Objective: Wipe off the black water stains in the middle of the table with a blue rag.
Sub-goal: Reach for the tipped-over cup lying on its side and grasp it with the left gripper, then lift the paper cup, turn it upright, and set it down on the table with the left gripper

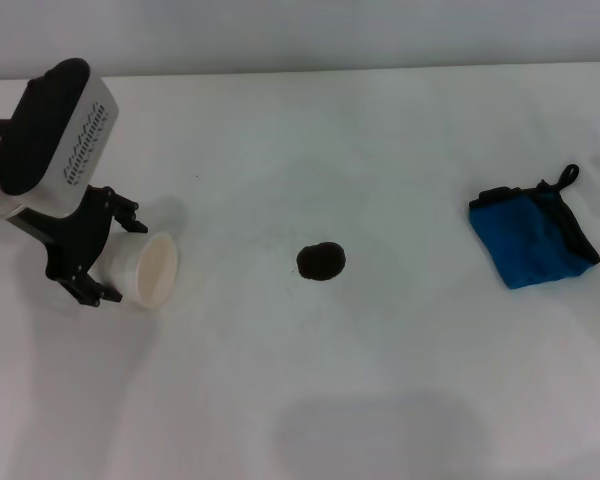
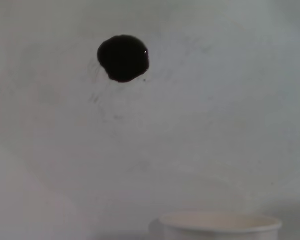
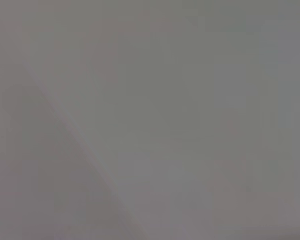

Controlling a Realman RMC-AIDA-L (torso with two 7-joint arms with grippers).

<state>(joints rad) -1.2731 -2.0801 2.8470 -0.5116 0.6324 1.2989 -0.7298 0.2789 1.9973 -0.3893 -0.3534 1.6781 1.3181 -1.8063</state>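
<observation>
The black water stain (image 1: 321,261) is a small roundish blotch in the middle of the white table (image 1: 380,380). It also shows in the left wrist view (image 2: 123,57). The blue rag (image 1: 530,237) with black trim lies bunched at the right side of the table. My left gripper (image 1: 108,252) is at the left, well away from the stain, with its black fingers on either side of a white paper cup (image 1: 145,268). The cup is tipped on its side with its mouth toward the stain. The cup's rim shows in the left wrist view (image 2: 220,224). My right gripper is out of view.
The right wrist view shows only a plain grey surface. The table's far edge (image 1: 310,70) meets a grey wall. A faint shadow (image 1: 380,435) lies on the table near the front.
</observation>
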